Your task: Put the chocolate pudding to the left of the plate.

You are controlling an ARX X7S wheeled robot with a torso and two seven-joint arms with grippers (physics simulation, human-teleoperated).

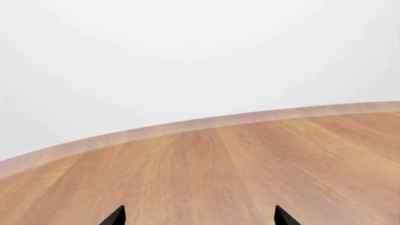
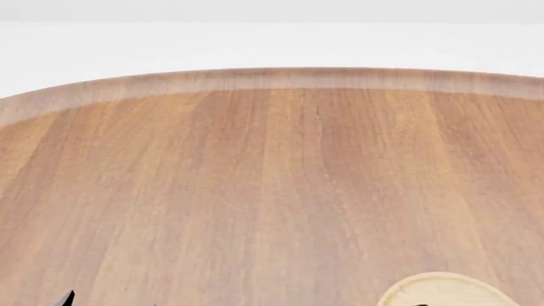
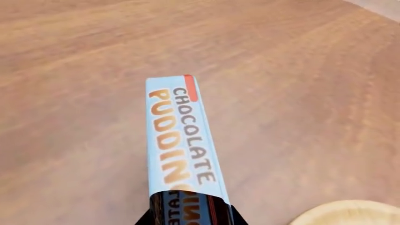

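right wrist view: chocolate pudding (image 3: 181,140) carton seen end-on along its light blue top, red edge at the far end, lettering running lengthwise; dark brown face showing at the near end, flanked by dark gripper parts at the frame edge. looks clamped in the right gripper (image 3: 190,216), though fingertips themselves not clearly resolved. wooden table (image 3: 300,84) beneath; cannot tell whether carton rests on it or is raised. rim of the pale wood plate (image 3: 350,213) in the corner of the same view, just beside the carton, not touching it. head view: broad round table with lighter edge band, only the far arc of the plate (image 2: 442,290) visible at the lower right; carton not in view there. left wrist view: two dark fingertips (image 1: 115,216) of the left gripper (image 1: 198,218) set wide apart, nothing between them, above bare wood near the table edge.
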